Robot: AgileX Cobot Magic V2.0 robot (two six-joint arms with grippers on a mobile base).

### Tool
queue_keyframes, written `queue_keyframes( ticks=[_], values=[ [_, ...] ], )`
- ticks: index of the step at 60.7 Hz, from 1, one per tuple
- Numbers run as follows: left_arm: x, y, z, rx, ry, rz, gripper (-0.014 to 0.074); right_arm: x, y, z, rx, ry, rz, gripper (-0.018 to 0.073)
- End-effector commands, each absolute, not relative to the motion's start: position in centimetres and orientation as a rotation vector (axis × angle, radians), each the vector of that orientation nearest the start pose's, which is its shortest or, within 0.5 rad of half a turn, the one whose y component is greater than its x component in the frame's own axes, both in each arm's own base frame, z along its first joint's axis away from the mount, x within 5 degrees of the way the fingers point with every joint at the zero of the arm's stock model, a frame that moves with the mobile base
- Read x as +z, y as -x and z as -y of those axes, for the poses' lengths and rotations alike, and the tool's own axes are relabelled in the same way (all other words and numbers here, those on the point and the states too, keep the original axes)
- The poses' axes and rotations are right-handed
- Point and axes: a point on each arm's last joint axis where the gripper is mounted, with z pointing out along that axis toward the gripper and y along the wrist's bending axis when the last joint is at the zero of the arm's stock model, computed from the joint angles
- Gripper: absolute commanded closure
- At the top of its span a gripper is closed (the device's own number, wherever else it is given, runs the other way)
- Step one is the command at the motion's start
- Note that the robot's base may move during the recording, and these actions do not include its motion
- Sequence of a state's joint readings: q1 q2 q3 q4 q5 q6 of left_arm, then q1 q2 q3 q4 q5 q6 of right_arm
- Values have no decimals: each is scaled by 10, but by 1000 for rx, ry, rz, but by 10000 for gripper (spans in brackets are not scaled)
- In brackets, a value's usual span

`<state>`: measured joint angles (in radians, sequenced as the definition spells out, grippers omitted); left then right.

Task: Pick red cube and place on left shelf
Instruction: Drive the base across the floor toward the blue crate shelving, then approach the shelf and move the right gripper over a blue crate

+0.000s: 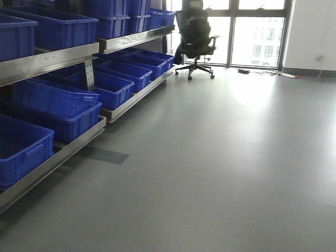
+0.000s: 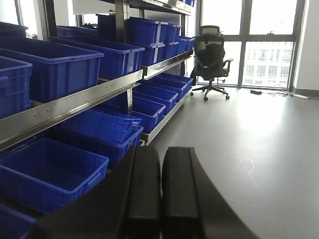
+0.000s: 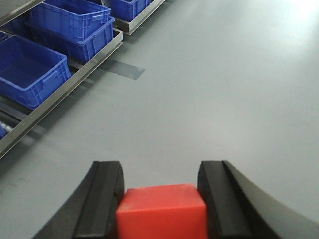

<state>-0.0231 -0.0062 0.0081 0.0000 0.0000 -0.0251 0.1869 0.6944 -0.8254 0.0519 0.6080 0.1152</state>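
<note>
The red cube (image 3: pixel 162 211) sits between the two black fingers of my right gripper (image 3: pixel 160 172), which is shut on it and holds it above the grey floor. The left shelf (image 1: pixel 50 62) is a long steel tiered rack with rows of blue crates (image 1: pixel 68 97) along the left of the front view; it also shows in the left wrist view (image 2: pixel 75 107) and at the upper left of the right wrist view (image 3: pixel 65 79). My left gripper (image 2: pixel 160 152) is shut and empty, its fingers pressed together, pointing along the rack. No gripper shows in the front view.
A black office chair (image 1: pixel 195 39) stands at the far end by the windows (image 1: pixel 257 34). Cables and a power strip (image 1: pixel 286 75) lie on the floor near the right wall. A dark floor patch (image 1: pixel 105 155) lies beside the rack. Grey floor (image 1: pixel 220 157) spreads to the right.
</note>
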Motion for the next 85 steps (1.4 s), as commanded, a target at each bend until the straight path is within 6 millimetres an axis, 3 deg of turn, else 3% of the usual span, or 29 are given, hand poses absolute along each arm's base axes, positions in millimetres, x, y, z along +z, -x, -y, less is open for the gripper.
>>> queue_keyframes(
  ticks=[1,85],
  values=[
    [211,-55,1,-43,-1,-1411,495,390,-131,-27,260,52,-1861,503],
    [211,-55,1,-43,-1,-1411,495,390,-131,-27,260,52,-1861,503]
  ],
)
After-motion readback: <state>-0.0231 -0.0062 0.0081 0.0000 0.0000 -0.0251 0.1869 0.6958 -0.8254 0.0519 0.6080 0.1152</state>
